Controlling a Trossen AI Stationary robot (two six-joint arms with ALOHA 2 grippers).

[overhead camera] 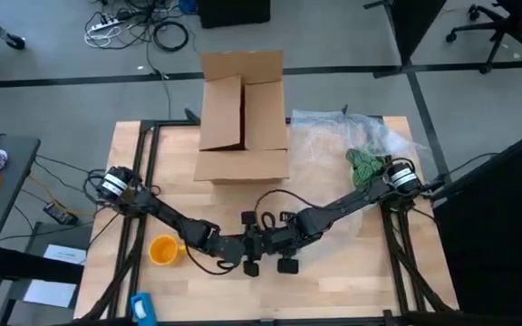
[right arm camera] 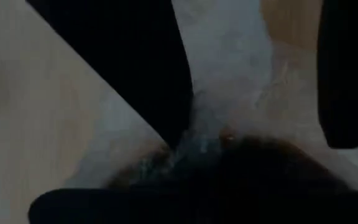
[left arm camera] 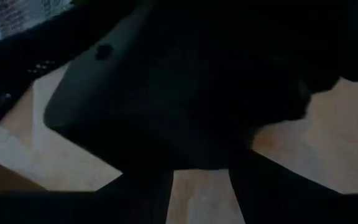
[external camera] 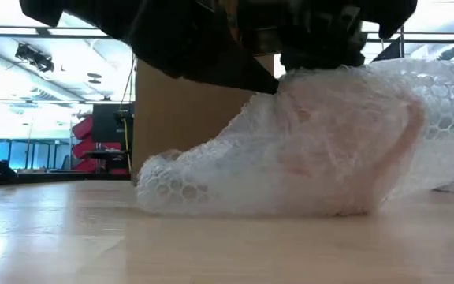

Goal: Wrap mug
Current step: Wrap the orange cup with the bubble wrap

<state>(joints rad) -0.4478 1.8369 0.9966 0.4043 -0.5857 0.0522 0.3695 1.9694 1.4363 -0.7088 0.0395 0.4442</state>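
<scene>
The right gripper [overhead camera: 284, 256] and the left gripper [overhead camera: 247, 256] meet near the middle of the table's [overhead camera: 352, 290] front half, low over a bubble wrap [external camera: 290, 158] bundle, but whether either pair of fingers is parted or clamped cannot be told. The mug is inside the bundle; another mug [overhead camera: 163, 250] sits bare on the wood just in front of the left arm [overhead camera: 166, 219], apart from the wrap. Behind stands an open cardboard box [overhead camera: 241, 118], with more bubble wrap to its right.
</scene>
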